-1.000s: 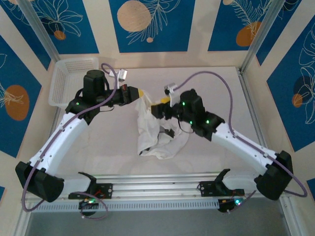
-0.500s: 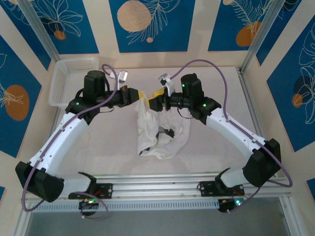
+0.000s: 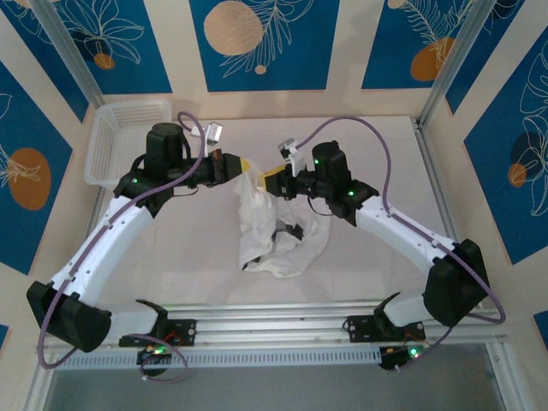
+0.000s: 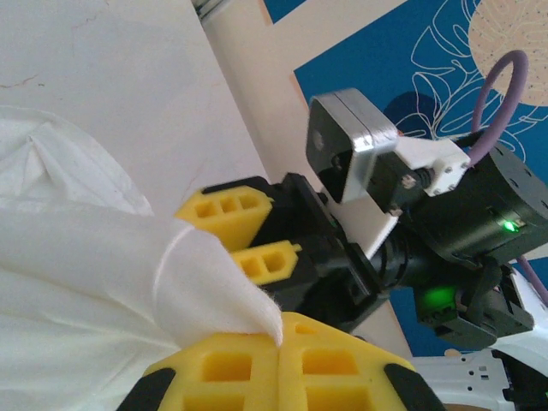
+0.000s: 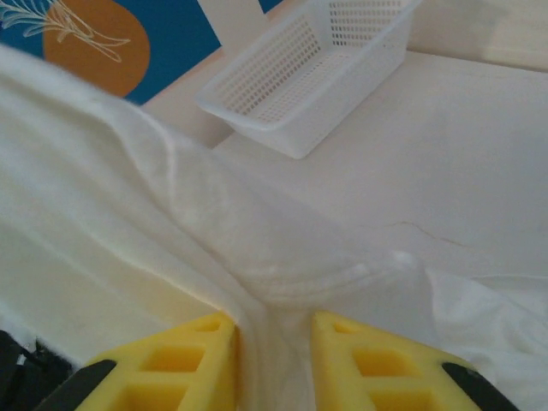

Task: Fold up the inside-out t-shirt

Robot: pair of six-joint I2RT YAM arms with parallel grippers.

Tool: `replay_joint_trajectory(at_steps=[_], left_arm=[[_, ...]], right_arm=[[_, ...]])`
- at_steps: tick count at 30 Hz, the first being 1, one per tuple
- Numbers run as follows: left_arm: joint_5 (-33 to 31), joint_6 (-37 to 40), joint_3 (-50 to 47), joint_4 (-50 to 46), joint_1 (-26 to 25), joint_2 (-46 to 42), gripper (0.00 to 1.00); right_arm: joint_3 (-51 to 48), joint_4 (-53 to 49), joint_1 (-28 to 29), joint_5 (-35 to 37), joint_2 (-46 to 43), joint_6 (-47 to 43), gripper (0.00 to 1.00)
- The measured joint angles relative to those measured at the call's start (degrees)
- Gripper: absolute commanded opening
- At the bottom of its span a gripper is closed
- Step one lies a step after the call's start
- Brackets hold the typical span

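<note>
Now opening out the t-shirt (image 3: 274, 244): pinched in left tool (image 4: 281, 338), straddled by right tool (image 5: 272, 338), clamp unclear; next, draw apart to spread.

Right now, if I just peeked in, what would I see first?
A crumpled white t-shirt is pulled up from the middle of the table, where the two robot arms meet. The left gripper is pinched shut on a corner of the cloth, and the right gripper has its yellow fingers on either side of the cloth just beside it. A white mesh basket sits in the far left corner.
</note>
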Motion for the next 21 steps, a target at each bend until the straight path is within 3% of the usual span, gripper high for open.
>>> replay_joint_trajectory(at_steps=[3,8,16,18,21], left_arm=[[0.5,-0.5,-0.5,0.4,0.0,0.0,0.00],[1.2,-0.5,-0.7,1.3,0.0,0.0,0.00],[-2.1,1.9,-0.1,-1.7,3.0,2.9,0.00],[-3.9,3.5,0.1,-2.7,3.7,4.5,0.06],[-5.3,5.4,0.8,-3.4,3.8,7.3,0.26]], right_arm=[[0.9,-0.2,0.0,-0.5,0.5,0.4,0.31],[1.9,-0.9,0.3,-4.3,0.5,1.7,0.01],[1.0,2.8,-1.9,-15.7,-5.3,14.1,0.00],[-0.1,6.8,-2.5,-17.9,-7.7,18.8,0.00],[-2.4,13.4,-2.6,-19.8,-9.2,25.4,0.00]])
